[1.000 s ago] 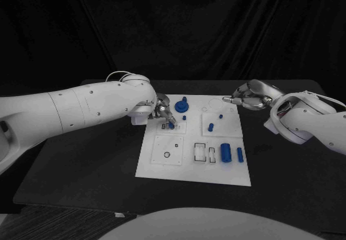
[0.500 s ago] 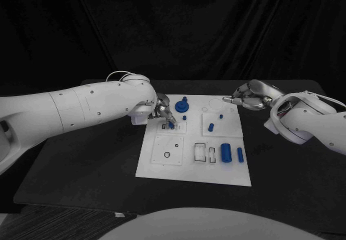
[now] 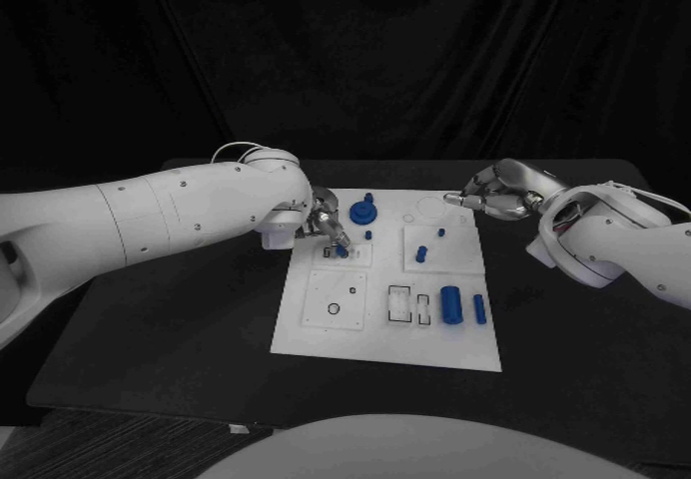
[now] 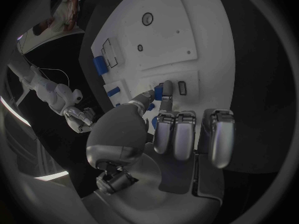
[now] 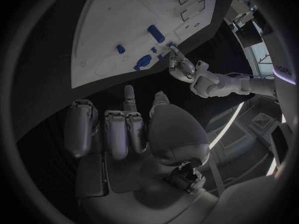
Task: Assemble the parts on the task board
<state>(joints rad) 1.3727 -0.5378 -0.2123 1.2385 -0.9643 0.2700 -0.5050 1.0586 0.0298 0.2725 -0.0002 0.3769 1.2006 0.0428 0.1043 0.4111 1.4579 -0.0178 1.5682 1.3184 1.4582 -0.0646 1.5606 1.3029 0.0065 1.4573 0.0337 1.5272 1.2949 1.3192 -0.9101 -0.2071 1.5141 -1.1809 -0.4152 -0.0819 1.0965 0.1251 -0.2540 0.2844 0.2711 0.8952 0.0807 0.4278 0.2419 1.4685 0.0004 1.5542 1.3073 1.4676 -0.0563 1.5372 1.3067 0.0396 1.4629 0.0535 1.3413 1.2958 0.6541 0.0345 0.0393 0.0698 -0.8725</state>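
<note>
Task board (image 3: 377, 334) laid at the table's (image 3: 173, 339) centre. Round knobbed part (image 3: 364, 211) stood at the board's far edge; two cylindrical parts (image 3: 450, 304) laid side by side near its right edge; upright peg (image 3: 420, 253) placed between these groups, toward the right.

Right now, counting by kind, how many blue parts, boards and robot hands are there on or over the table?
Blue parts on the task board: 6
Blue part pinched by the left hand: 1
White task board: 1
Silver hands, left hand and right hand: 2
Total: 10
</note>
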